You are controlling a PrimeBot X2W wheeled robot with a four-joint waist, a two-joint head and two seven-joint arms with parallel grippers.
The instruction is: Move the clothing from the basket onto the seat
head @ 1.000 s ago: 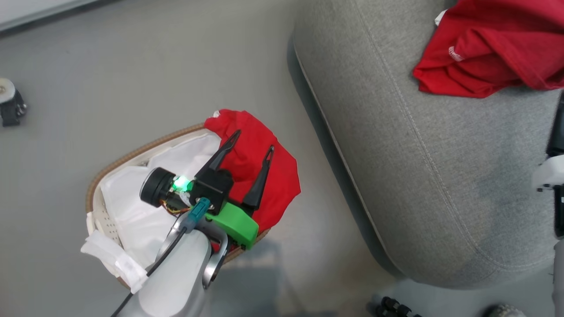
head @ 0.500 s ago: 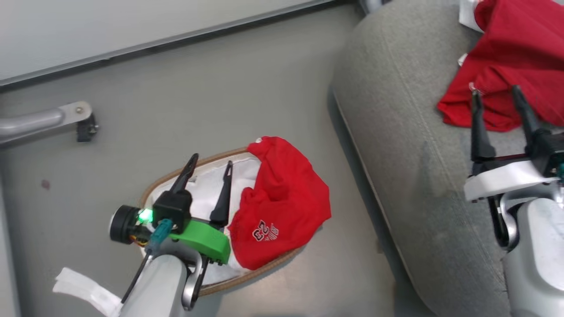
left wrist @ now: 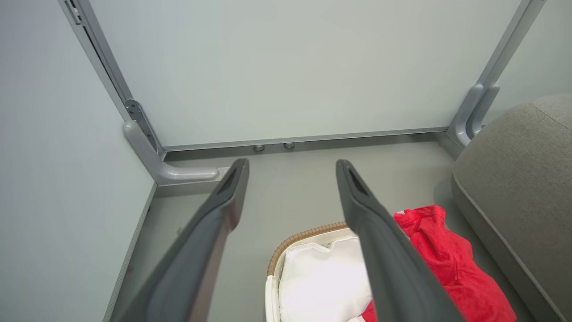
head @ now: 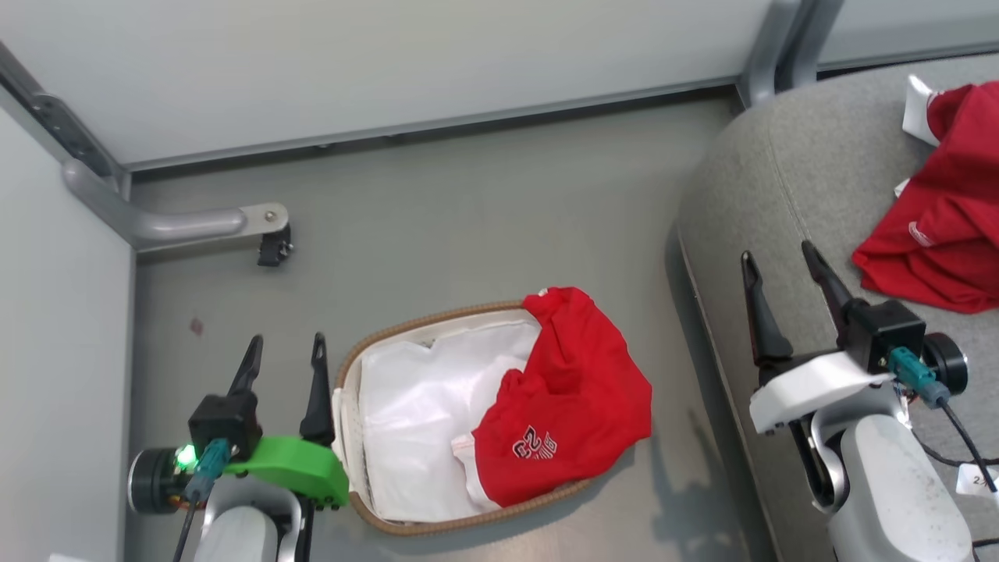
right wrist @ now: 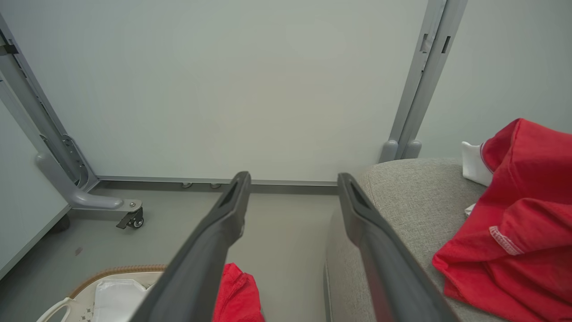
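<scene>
A red garment (head: 574,406) with white "23" lettering lies over the right end of the oval basket (head: 437,320), spilling across its brown rim; the white liner (head: 425,410) fills the basket's left part. More red clothing (head: 940,226) lies on the grey sofa seat (head: 788,187) at the right. My left gripper (head: 285,351) is open and empty, above the floor just left of the basket. My right gripper (head: 780,261) is open and empty over the sofa's near edge, left of the red pile. The left wrist view shows the garment (left wrist: 451,264) beside the right finger.
Pale partition walls (head: 390,62) close off the back and left. A grey metal foot with a castor (head: 269,242) stands on the floor behind the basket. A partition post (head: 769,47) rises at the sofa's back corner. Bare grey floor (head: 468,218) lies between basket and wall.
The head camera has swung, shifting the whole picture. My left gripper has come off the basket to its left side, still open. The right gripper sits left of the sofa's red pile.
</scene>
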